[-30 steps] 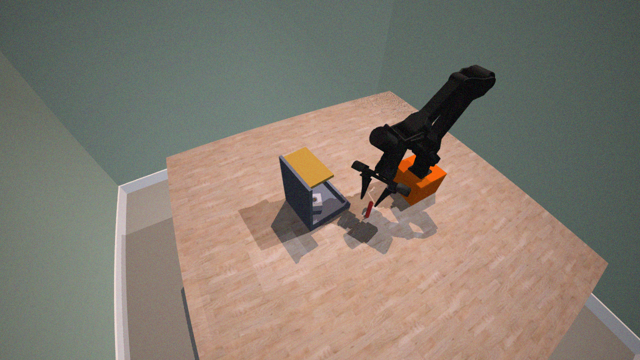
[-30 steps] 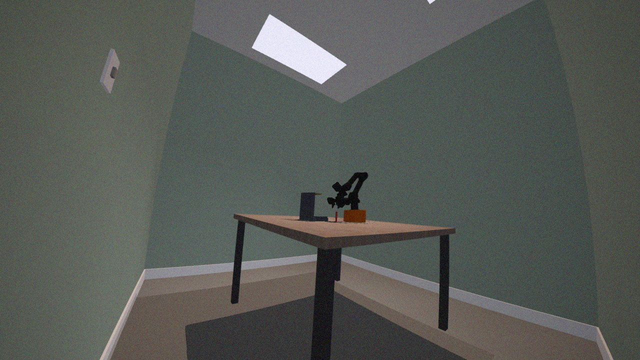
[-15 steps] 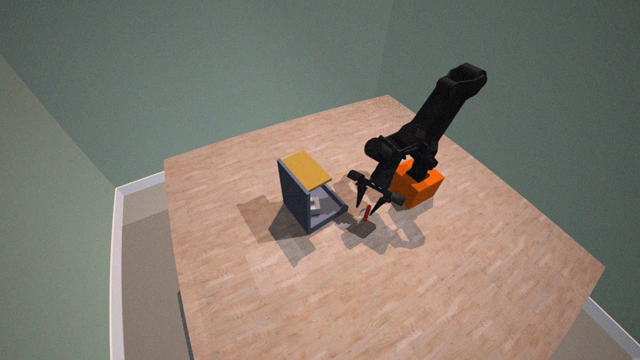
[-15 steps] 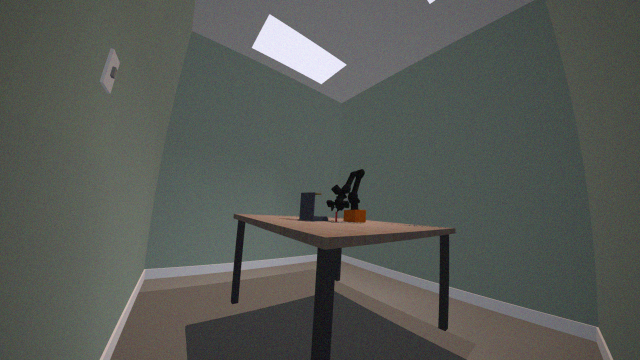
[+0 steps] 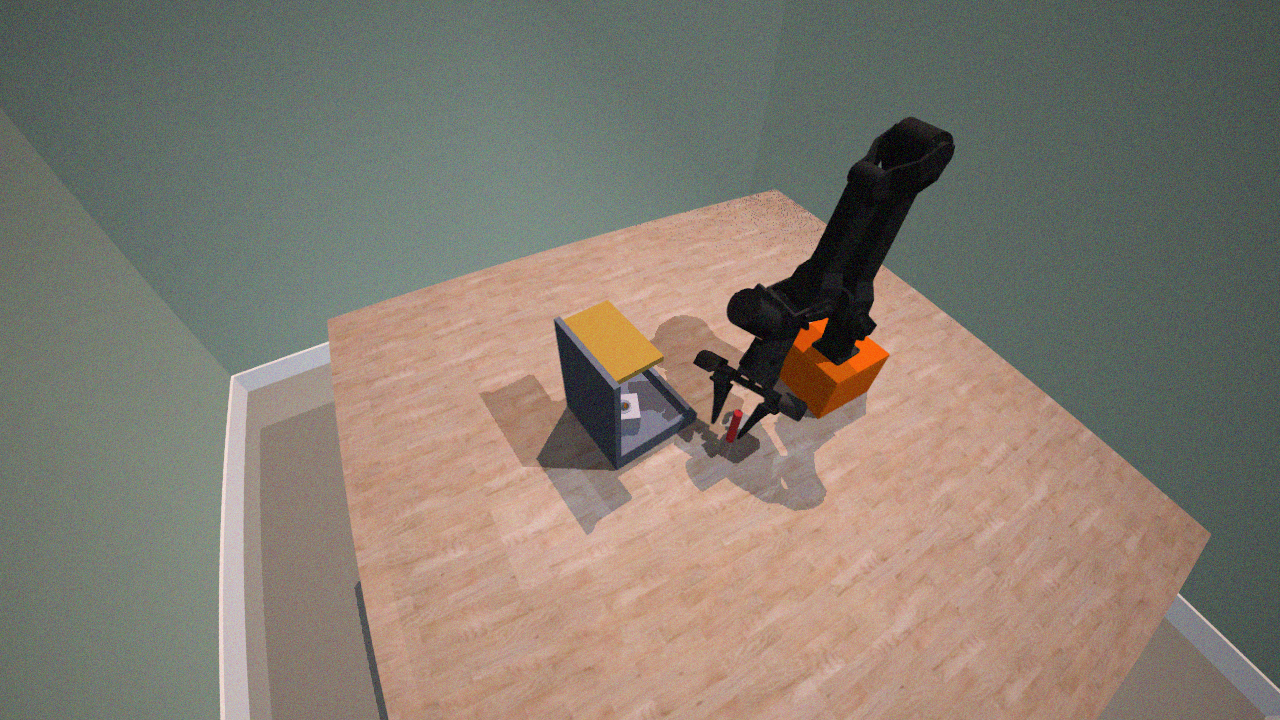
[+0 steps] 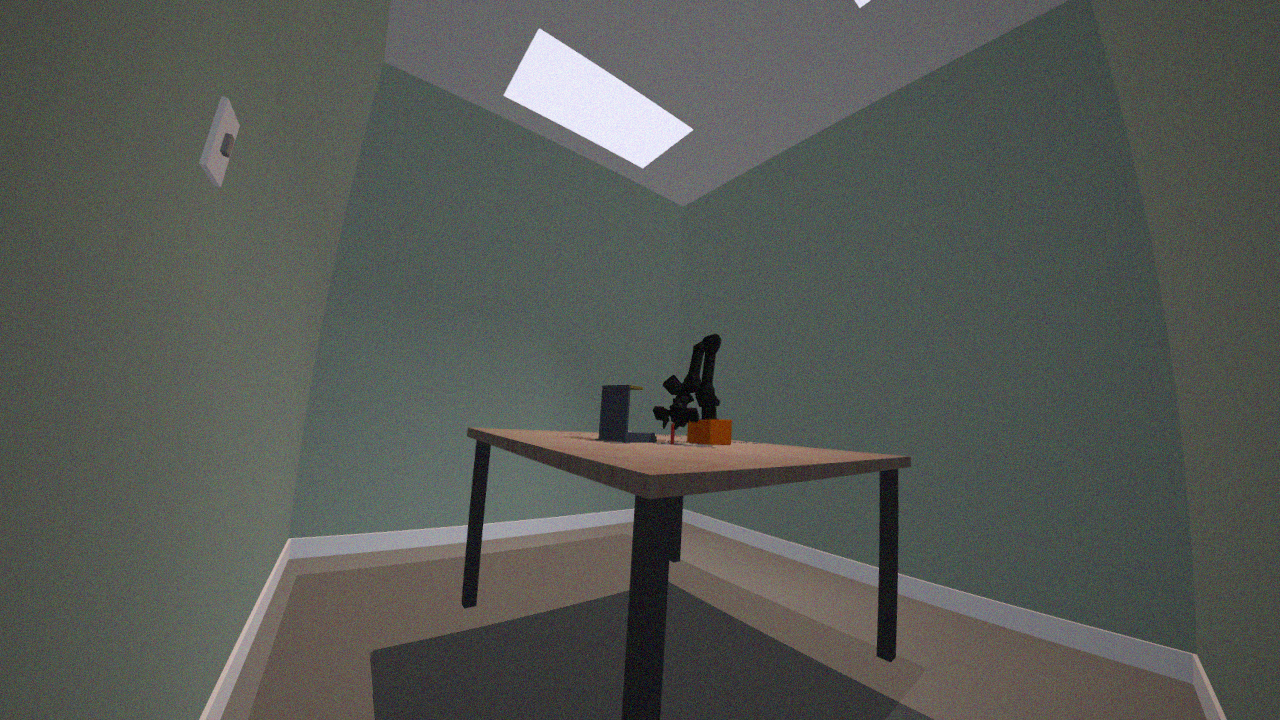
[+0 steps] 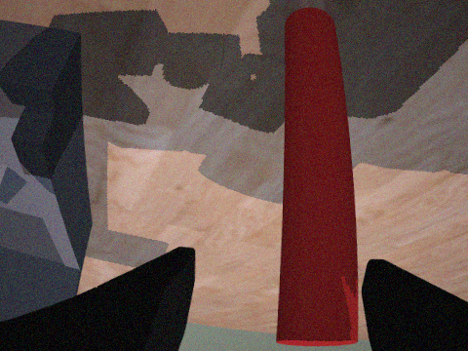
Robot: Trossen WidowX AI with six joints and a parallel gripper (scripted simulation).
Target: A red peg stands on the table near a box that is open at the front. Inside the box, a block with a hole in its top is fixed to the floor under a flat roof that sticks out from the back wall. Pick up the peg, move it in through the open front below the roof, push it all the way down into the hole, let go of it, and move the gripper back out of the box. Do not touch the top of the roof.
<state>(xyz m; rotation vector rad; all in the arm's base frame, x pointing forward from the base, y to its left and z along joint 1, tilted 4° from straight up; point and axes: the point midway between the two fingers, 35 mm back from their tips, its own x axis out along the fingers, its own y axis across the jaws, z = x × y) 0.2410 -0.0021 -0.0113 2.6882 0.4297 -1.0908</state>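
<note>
The red peg stands upright on the table. My gripper is open, partly narrowed, with its fingertips low on either side of the peg. In the wrist view the peg is nearer the right finger, with a wide gap to the left finger. The dark blue-grey box stands to the left of the gripper. Its flat yellow roof sticks out from the tall wall. The white-topped block sits inside, with its hole visible under the roof.
An orange block is under the arm's base, right of the peg. The box has a low rim close to the left finger. The wooden table carries everything.
</note>
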